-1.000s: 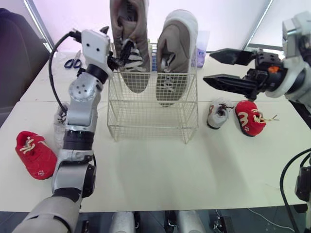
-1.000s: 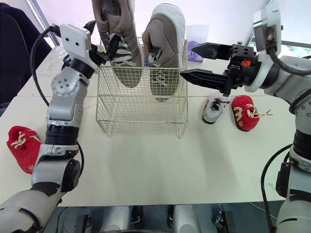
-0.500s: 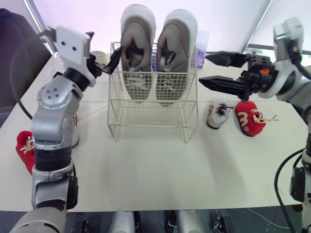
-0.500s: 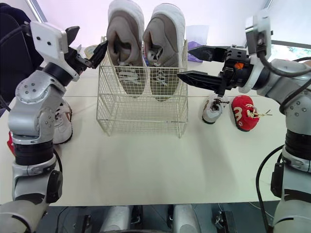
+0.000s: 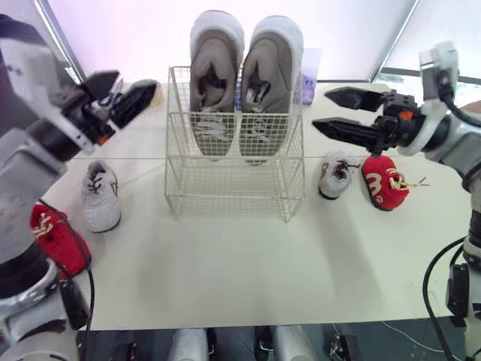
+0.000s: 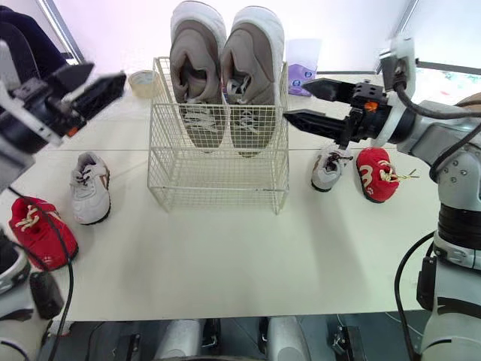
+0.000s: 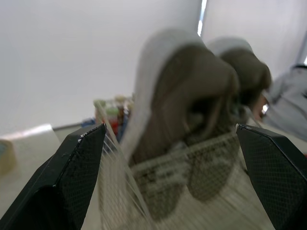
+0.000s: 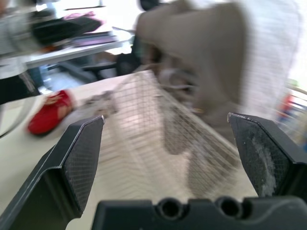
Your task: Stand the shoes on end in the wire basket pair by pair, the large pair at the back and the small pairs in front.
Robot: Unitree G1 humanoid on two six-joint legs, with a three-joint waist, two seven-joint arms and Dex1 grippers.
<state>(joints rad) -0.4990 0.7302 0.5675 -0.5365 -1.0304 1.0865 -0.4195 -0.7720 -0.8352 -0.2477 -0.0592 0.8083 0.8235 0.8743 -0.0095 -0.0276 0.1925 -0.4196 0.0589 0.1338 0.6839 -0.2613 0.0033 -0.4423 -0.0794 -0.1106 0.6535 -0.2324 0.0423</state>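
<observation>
The wire basket [image 5: 234,180] stands at the table's middle back. Two large grey-tan shoes, left [image 5: 216,83] and right [image 5: 269,83], stand on end side by side at its back, toes down. The basket's front half holds nothing. My left gripper [image 5: 137,80] is open in the air left of the basket; between its fingers [image 7: 72,182] the wrist view looks at the large shoes [image 7: 187,100]. My right gripper [image 5: 319,110] is open beside the basket's right rim, above a small grey shoe [image 5: 334,175] and a small red shoe [image 5: 381,182]. Another small grey shoe [image 5: 99,195] and red shoe [image 5: 56,237] lie at the left.
A roll of tape [image 6: 140,78] and a purple-and-white packet [image 6: 303,69] sit behind the basket. A seam crosses the table [image 5: 240,263] behind the basket's middle. Bare tabletop stretches from the basket to the front edge.
My left gripper let go of the left large shoe, which now stands in the basket, and drew back to the left. The left small grey shoe has come into sight.
</observation>
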